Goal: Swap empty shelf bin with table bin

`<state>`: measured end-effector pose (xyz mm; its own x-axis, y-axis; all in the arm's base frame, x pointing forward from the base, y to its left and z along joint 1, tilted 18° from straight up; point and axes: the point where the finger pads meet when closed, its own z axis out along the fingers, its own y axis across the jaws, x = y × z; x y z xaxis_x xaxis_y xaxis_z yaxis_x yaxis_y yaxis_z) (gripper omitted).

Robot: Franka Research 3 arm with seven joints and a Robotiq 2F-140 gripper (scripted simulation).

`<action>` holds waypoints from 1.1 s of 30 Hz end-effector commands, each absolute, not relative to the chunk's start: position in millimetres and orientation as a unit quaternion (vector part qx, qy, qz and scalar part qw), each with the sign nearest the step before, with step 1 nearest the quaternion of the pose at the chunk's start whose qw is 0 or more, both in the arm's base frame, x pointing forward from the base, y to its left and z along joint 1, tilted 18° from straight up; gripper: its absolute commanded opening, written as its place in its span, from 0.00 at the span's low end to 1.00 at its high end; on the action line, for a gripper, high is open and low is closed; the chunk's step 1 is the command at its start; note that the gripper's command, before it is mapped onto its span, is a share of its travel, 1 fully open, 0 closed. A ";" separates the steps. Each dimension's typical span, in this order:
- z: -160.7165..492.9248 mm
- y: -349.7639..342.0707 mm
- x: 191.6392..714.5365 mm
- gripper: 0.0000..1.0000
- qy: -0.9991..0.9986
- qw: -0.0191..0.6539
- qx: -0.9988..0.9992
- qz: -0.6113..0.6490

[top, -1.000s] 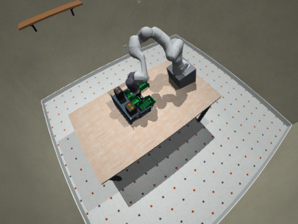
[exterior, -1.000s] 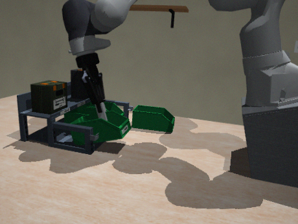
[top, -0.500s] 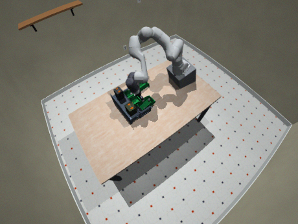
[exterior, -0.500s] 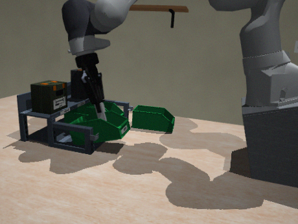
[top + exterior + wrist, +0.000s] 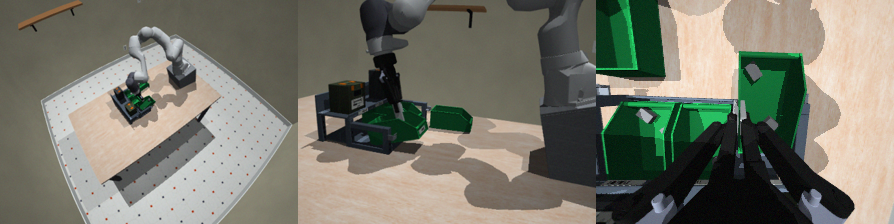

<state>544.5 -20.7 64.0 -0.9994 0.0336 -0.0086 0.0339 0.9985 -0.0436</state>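
My gripper point(image 5: 739, 107) point(image 5: 401, 117) point(image 5: 140, 97) is shut on the thin left side wall of a green open bin point(image 5: 781, 90) point(image 5: 405, 127) point(image 5: 147, 101). Grey parts lie in that bin. It is tilted and pokes out of the front of the dark grey shelf point(image 5: 372, 127) point(image 5: 126, 116), at the shelf's right end. An empty green open bin point(image 5: 450, 118) point(image 5: 626, 35) point(image 5: 144, 85) stands on the table top just beside the shelf. Two more green bins point(image 5: 641, 135) point(image 5: 698, 132) sit side by side in the shelf, left of the held one.
Two dark closed boxes point(image 5: 346, 95) point(image 5: 118, 92) with orange marks stand on the shelf's upper board. The robot's grey base block point(image 5: 570, 145) point(image 5: 181, 77) is at the table's far side. A wooden wall shelf point(image 5: 48, 14) hangs far off.
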 end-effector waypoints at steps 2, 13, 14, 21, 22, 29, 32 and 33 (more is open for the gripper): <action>65.4 -19.9 547.5 0.00 1.000 0.008 0.019 -0.021; 65.6 -20.0 550.1 0.00 1.000 0.013 0.019 -0.021; 65.6 -20.1 550.6 0.00 0.999 0.014 0.019 -0.021; 65.8 -20.2 553.2 0.00 0.999 0.020 0.019 -0.022; 65.9 -20.3 553.8 0.00 0.999 0.021 0.019 -0.022; 66.2 -20.5 558.1 0.00 0.999 0.030 0.019 -0.022; 66.4 -20.7 559.8 0.00 0.999 0.034 0.018 -0.022; 66.4 -20.7 560.3 0.00 0.999 0.035 0.018 -0.022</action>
